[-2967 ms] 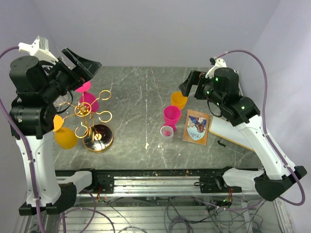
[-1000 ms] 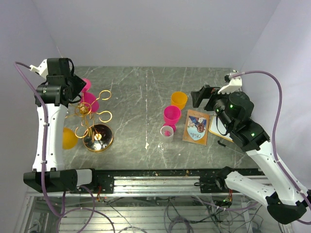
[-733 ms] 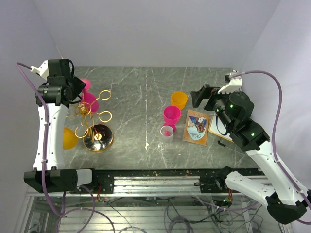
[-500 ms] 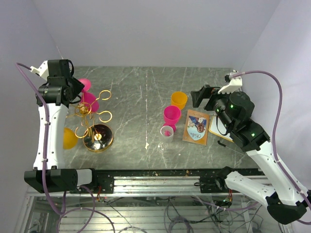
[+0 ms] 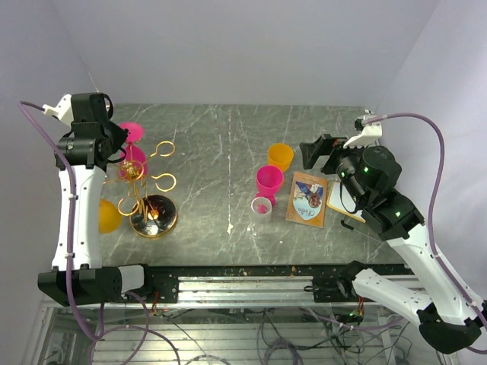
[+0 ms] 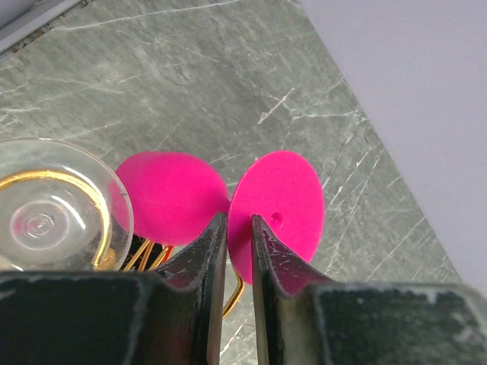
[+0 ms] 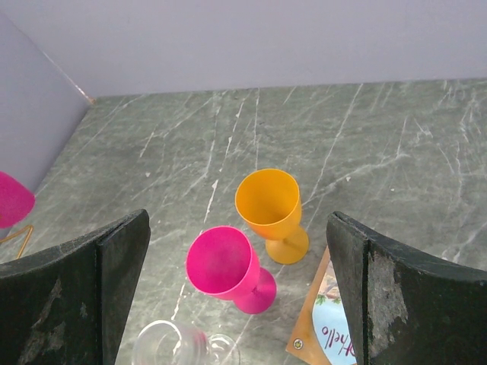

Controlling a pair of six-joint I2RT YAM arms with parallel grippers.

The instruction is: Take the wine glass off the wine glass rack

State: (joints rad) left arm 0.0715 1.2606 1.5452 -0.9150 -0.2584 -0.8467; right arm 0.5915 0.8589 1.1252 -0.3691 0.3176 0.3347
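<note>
The gold wire wine glass rack (image 5: 152,215) stands at the left of the table. On its arms a pink wine glass (image 5: 131,131) hangs upside down, foot up. In the left wrist view, the pink glass's bowl and disc-shaped foot sit side by side. My left gripper (image 6: 237,228) is right over the disc (image 6: 285,194), jaws drawn in to a slim gap that shows the disc's edge. Whether they press on it I cannot tell. A clear glass foot (image 6: 46,220) rests on a gold loop beside them. My right gripper (image 7: 237,258) hovers wide open and holds nothing.
An orange glass (image 5: 109,216) hangs low on the rack's left side. Mid-table stand an orange glass (image 5: 280,156), a pink glass (image 5: 268,181) and a clear glass (image 5: 261,207), under my right gripper (image 5: 316,148). A picture card (image 5: 308,199) lies right of them.
My left gripper's jaws have narrowed over the pink foot, and the left wrist has come down and turned. The right arm has hardly moved.
</note>
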